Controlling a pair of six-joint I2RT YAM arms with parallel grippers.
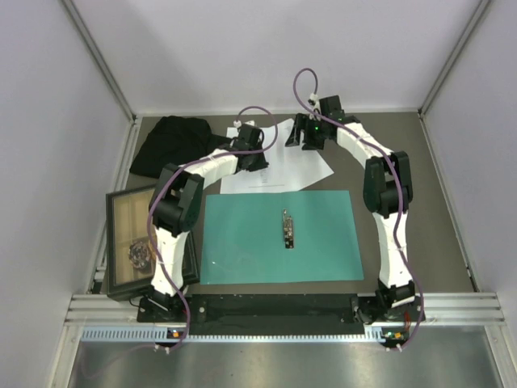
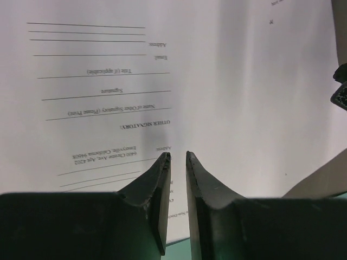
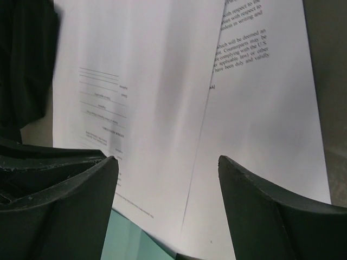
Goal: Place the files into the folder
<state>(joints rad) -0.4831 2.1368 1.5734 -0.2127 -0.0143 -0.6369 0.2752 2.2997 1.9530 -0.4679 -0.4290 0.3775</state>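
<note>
Teal card, the folder (image 1: 242, 242), lies open and flat at the centre of the desk (image 1: 436, 202), with a small metal clip (image 1: 287, 228) on its middle fold. The files (image 1: 303, 166), white printed sheets, lie on the desk at the folder's 12 o'clock edge, outside it. Their near edge reaches the teal card. The right wrist view shows at least two sheets overlapping at a slight angle, one with signature lines, the other with paragraphs of text.

The left tool (image 2: 176, 157) is over the sheets toward 11 o'clock. Its fingers (image 2: 157, 184) stand close together with only a narrow slit between them, and whether a sheet is pinched there cannot be told. The right tool (image 3: 168, 160) hangs over the sheets toward 1 o'clock. Its fingers (image 3: 255, 200) are spread wide apart with nothing between them, and paper shows below the gap.

A black cloth (image 1: 174, 144) lies crumpled at 10 o'clock. A dark-framed wooden tray (image 1: 113, 242) sits at 9 o'clock, just beside the folder's left edge, and holds a small cluster of metallic items too small to identify.
</note>
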